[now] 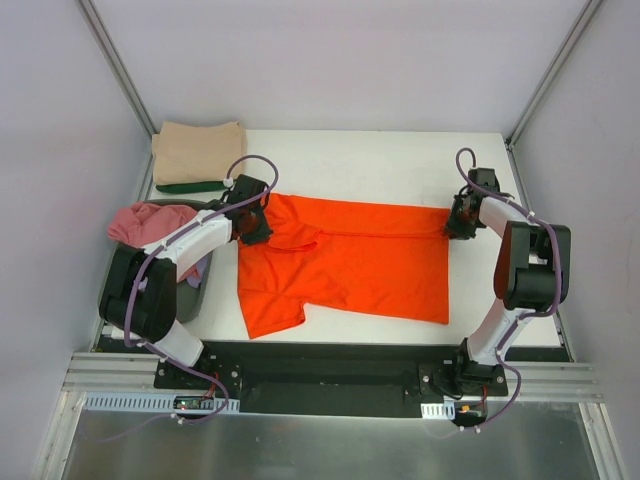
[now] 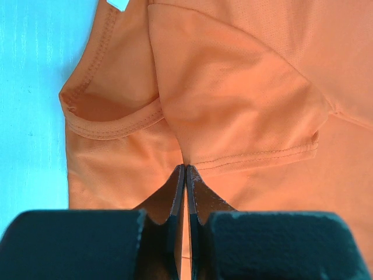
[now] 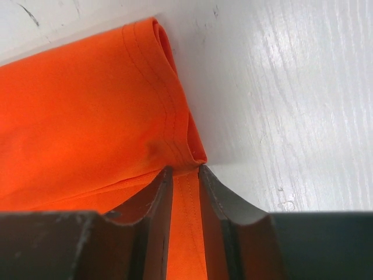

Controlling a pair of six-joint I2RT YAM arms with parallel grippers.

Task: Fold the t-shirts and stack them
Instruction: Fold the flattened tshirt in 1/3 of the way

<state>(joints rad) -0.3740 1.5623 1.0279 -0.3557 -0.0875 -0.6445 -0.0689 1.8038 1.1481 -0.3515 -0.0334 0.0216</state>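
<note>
The flat white bench [image 1: 380, 160] carries everything. Most of its middle is taken by a bright orange t-shirt [image 1: 350, 265] of soft cloth, lying flat with the neck toward the left edge and the hem toward the right edge. Its far sleeve is turned in over the body, while the near sleeve sticks out toward the near left corner. At the left edge stands a dark grey plastic basket [image 1: 192, 295] with a crumpled pink t-shirt [image 1: 150, 222] on top, probably waiting its turn. In the far left corner a folded tan t-shirt [image 1: 198, 150] lies on a folded dark green t-shirt [image 1: 190, 186]; this looks to be the stack. The left tool [image 1: 255, 222] is pressed together on the orange cloth at the far shoulder, beside the collar, with only a thin strip of cloth between its jaws. The right tool [image 1: 458, 222] is still part open around the far corner of the hem. Both are at the far long side, so I judge the next step is to carry this side toward the near edge for a lengthwise fold. Toward the far edge the bench gives open room to lift. The shirt's near side lies close to the near edge of the bench, so the fold should not be pulled too far.
</note>
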